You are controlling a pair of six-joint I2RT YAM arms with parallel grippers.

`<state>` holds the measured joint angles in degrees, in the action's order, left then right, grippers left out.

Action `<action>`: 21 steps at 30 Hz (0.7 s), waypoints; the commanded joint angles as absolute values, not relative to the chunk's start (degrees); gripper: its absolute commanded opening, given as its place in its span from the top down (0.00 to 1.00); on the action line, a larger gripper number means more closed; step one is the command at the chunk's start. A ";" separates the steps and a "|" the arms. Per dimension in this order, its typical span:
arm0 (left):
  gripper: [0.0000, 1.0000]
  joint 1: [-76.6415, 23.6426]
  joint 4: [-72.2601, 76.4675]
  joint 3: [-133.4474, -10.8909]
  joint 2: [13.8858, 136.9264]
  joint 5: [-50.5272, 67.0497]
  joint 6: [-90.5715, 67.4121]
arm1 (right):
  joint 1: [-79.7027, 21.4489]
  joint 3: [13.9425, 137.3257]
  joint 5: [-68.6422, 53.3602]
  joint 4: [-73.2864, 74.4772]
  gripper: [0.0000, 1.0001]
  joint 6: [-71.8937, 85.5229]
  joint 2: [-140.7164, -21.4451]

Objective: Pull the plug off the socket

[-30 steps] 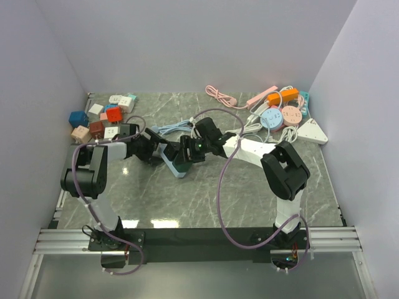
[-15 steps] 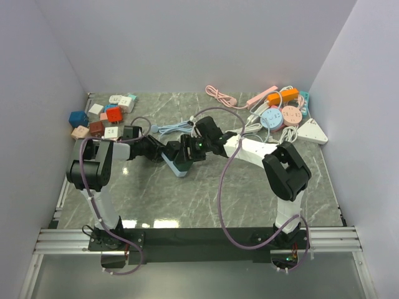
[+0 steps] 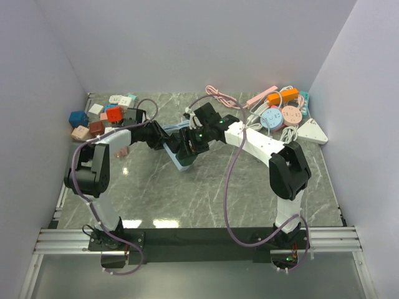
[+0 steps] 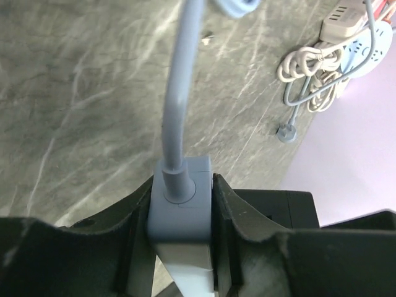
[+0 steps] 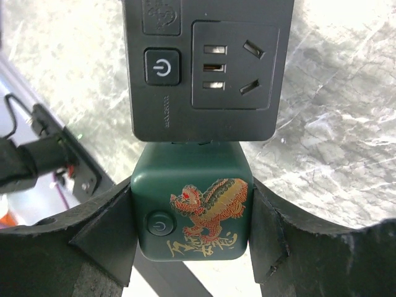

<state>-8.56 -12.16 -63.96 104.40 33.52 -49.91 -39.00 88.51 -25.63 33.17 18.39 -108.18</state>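
Plug (image 5: 192, 216) in right claw (image 5: 190, 232); socket (image 4: 180, 219), left claw (image 4: 182, 201)

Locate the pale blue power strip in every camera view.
Top external: the pale blue power strip lies mid-table, its near end showing beside the right gripper.
Left wrist: the strip is bottom centre, clamped between the jaws, its cable rising up the frame.
Right wrist: not identifiable; the green cube and black socket block fill the view.
Shared landmark: the grey marble table.

One green plug cube (image 5: 192, 207), one socket strip (image 5: 207, 68), two round pastel sockets (image 3: 271, 116) (image 3: 292, 114)
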 commanded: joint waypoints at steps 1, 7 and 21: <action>1.00 -7.82 -21.35 -63.90 102.48 23.12 -33.05 | -34.46 92.12 -26.53 36.57 1.00 9.05 -103.28; 1.00 -7.82 -20.83 -63.37 100.64 24.16 -34.09 | -30.77 83.51 -36.46 24.40 1.00 18.26 -97.22; 1.00 -7.73 -19.43 -67.41 98.26 31.36 -38.22 | -27.25 78.93 -33.06 23.98 1.00 24.00 -91.32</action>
